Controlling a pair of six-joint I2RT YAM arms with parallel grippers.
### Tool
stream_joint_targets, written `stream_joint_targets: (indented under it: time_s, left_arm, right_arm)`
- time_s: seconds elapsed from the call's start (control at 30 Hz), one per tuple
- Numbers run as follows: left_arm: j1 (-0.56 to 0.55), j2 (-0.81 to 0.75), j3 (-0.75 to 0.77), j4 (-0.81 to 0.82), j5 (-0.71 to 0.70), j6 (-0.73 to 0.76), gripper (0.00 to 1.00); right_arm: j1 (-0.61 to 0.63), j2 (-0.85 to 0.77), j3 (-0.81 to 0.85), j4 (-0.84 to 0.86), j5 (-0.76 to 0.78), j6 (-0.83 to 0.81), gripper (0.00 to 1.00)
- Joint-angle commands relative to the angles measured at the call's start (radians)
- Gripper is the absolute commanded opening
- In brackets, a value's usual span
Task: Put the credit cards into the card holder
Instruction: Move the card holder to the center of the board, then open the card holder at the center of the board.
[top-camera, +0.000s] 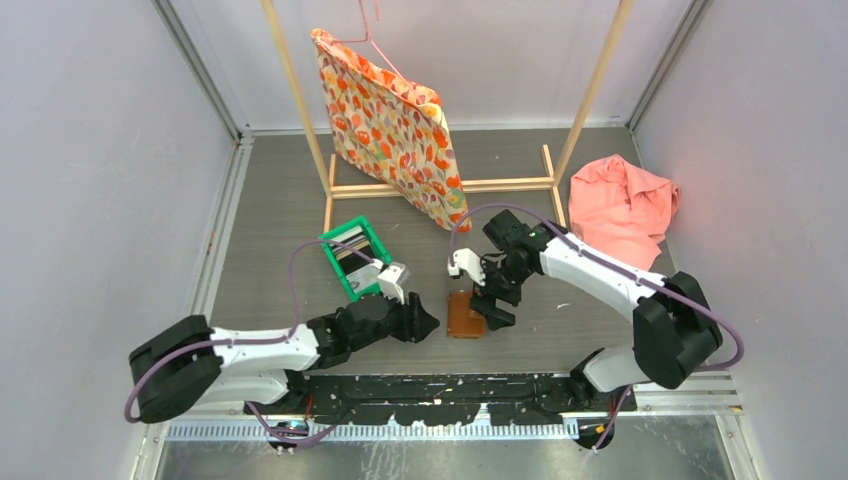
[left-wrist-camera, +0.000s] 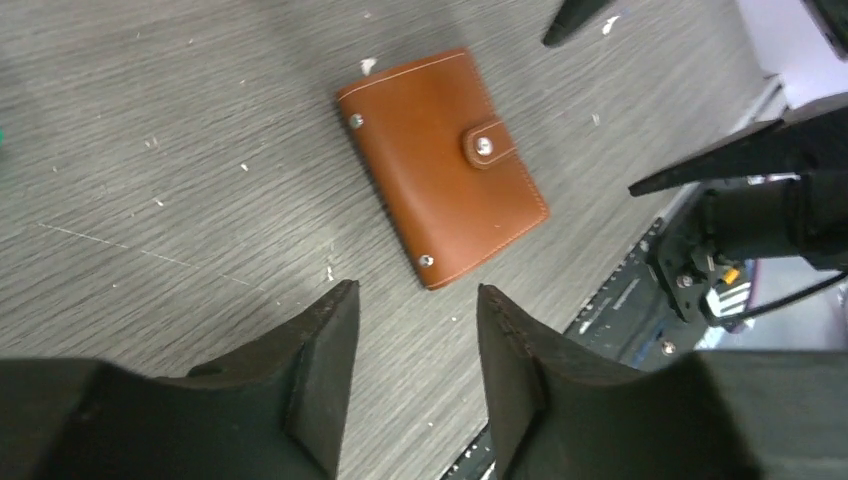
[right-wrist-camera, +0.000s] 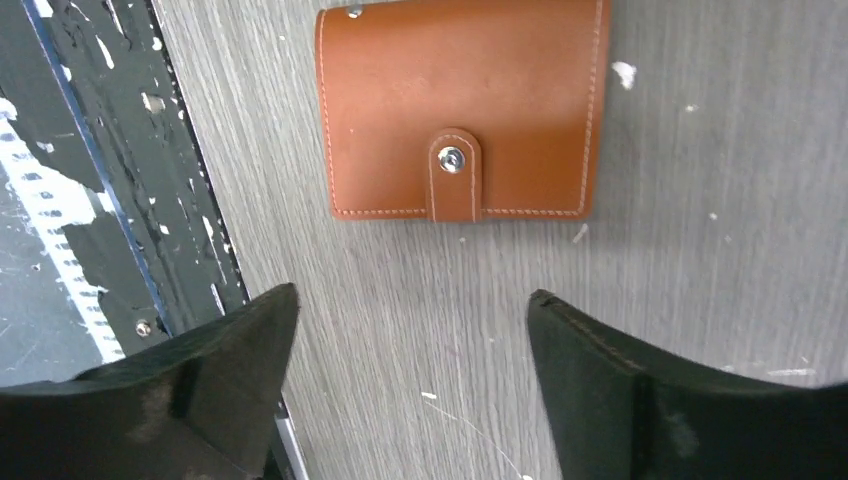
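Note:
The card holder (top-camera: 461, 317) is a brown leather wallet lying closed on the grey table, its snap strap fastened. It shows in the left wrist view (left-wrist-camera: 440, 165) and in the right wrist view (right-wrist-camera: 455, 110). My left gripper (top-camera: 428, 324) is open and empty, just left of the wallet; its gap (left-wrist-camera: 415, 300) holds only table. My right gripper (top-camera: 495, 312) is open and empty just right of the wallet, its gap (right-wrist-camera: 412, 300) short of the strap edge. The credit cards (top-camera: 352, 252) stand in a green bin behind the left arm, dark and silvery.
The green plastic bin (top-camera: 335, 270) sits left of centre. A wooden rack (top-camera: 440, 187) with a patterned bag (top-camera: 395, 130) on a hanger stands at the back. A pink cloth (top-camera: 622, 205) lies at the back right. The black base rail (top-camera: 440, 385) runs along the near edge.

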Motion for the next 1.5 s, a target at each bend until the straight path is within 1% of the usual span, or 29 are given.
stream_joint_targets:
  time_s: [0.0,0.07,0.17,0.33,0.4,0.5,0.6,0.77,0.9,1.03,1.2,1.3,1.4,1.47]
  left_arm:
    - [-0.007,0.093,0.066,0.051,-0.079,-0.120,0.42]
    - [-0.010,0.140,0.079,0.049,-0.093,-0.146,0.36]
    - [-0.014,0.189,0.097,0.050,-0.096,-0.169,0.33]
    - [-0.021,0.259,0.111,0.087,-0.088,-0.188,0.32]
    - [-0.022,0.286,0.108,0.112,-0.090,-0.202,0.31]
    - [-0.022,0.323,0.091,0.165,-0.096,-0.238,0.29]
    - [-0.021,0.343,0.075,0.204,-0.093,-0.264,0.28]
    - [-0.022,0.308,0.052,0.212,-0.092,-0.283,0.28]
    - [-0.023,0.272,0.049,0.212,-0.071,-0.300,0.30]
    - [-0.026,0.270,0.060,0.236,-0.041,-0.328,0.33]
    - [-0.028,0.289,0.074,0.260,-0.029,-0.334,0.37]
    - [-0.027,0.301,0.070,0.279,-0.029,-0.326,0.41]
    - [-0.026,0.304,0.060,0.285,-0.034,-0.320,0.60]
    - [-0.025,0.304,0.052,0.294,-0.036,-0.316,0.66]
  right_arm:
    - [0.034,0.058,-0.010,0.158,0.012,0.006,0.78]
    - [0.065,0.091,0.008,0.195,0.053,0.044,0.70]
    - [0.101,0.129,0.007,0.248,0.107,0.083,0.68]
    - [0.134,0.174,0.011,0.290,0.133,0.142,0.62]
    - [0.140,0.185,0.005,0.296,0.131,0.147,0.61]
    - [0.155,0.207,-0.004,0.292,0.153,0.124,0.56]
    - [0.176,0.217,-0.014,0.286,0.179,0.096,0.44]
    - [0.185,0.190,-0.027,0.273,0.196,0.067,0.22]
    - [0.183,0.149,-0.017,0.263,0.169,0.080,0.11]
    - [0.133,0.119,0.023,0.225,0.048,0.133,0.06]
    - [0.003,0.082,0.055,0.208,-0.169,0.225,0.03]
    - [-0.049,0.063,0.060,0.208,-0.248,0.268,0.01]
    - [-0.090,0.046,0.067,0.201,-0.334,0.295,0.01]
    - [-0.107,0.035,0.068,0.196,-0.390,0.300,0.01]
